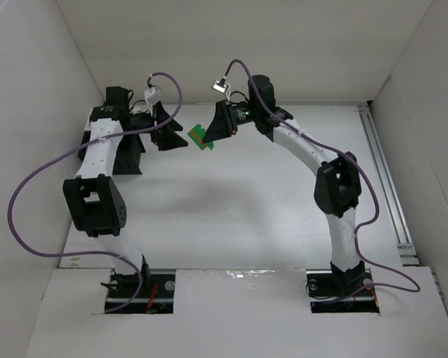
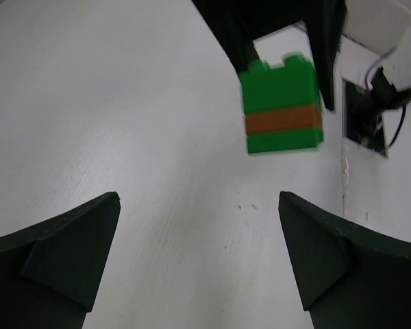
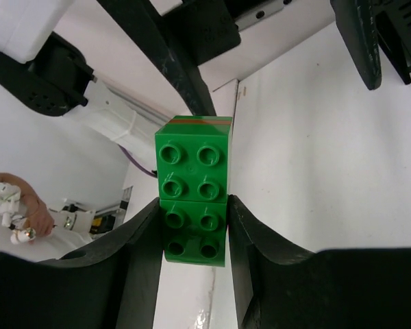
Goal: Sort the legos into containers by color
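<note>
My right gripper (image 1: 207, 134) is shut on a stack of legos (image 1: 199, 136), green on top, orange in the middle, green below, and holds it above the table. In the right wrist view the stack (image 3: 194, 171) shows its studded green face, pinched between my fingertips (image 3: 194, 223). My left gripper (image 1: 181, 131) is open and empty, facing the stack from the left at a small gap. In the left wrist view (image 2: 198, 212) its jaws stand wide apart, with the stack (image 2: 282, 106) hanging ahead, up and to the right. The black rack (image 1: 127, 155) is mostly hidden under my left arm.
White walls close in the table on the left, back and right. A metal rail (image 1: 388, 186) runs along the right edge. Purple cables (image 1: 37, 179) loop off both arms. A slatted black part (image 3: 405, 31) shows at the top right of the right wrist view.
</note>
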Action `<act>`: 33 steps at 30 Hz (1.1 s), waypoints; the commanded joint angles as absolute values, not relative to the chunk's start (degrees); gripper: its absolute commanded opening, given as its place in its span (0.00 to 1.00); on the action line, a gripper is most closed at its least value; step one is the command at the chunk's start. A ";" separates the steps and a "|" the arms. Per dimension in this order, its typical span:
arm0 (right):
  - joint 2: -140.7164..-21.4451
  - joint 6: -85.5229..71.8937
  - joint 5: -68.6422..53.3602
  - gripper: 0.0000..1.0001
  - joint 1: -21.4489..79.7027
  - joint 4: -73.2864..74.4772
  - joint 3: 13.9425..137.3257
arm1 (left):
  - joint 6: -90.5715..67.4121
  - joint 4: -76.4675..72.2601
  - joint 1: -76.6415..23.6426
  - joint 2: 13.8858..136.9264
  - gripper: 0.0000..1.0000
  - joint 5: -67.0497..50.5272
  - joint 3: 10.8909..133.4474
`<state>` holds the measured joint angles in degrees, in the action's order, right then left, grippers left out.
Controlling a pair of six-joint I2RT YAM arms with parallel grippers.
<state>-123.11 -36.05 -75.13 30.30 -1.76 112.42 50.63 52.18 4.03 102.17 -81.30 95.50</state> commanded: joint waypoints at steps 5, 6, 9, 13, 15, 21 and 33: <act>-119.71 -36.39 -72.95 0.00 27.95 -5.19 110.83 | -6.10 8.99 0.97 92.73 1.00 -68.20 88.97; -119.71 -36.39 -72.95 0.00 27.34 -5.19 110.83 | -5.46 8.97 0.97 92.03 1.00 -68.20 88.34; -119.71 -36.39 -73.65 0.00 27.33 -6.42 110.83 | -9.61 3.38 0.97 89.83 1.00 -72.39 81.09; -119.71 -36.39 -74.71 0.00 26.81 -7.47 112.05 | -47.76 -55.79 0.97 85.17 1.00 -76.73 63.22; -120.23 -36.39 -75.32 0.00 26.81 -7.99 112.58 | -54.03 -63.96 0.35 87.18 0.85 -79.53 62.31; -120.76 -38.84 -76.99 0.00 26.81 -10.18 114.96 | -57.64 -71.85 -0.26 89.47 0.72 -81.47 63.72; -120.76 -42.71 -78.75 0.00 27.86 -15.29 114.43 | -53.00 -64.95 -0.26 89.47 0.71 -80.07 62.31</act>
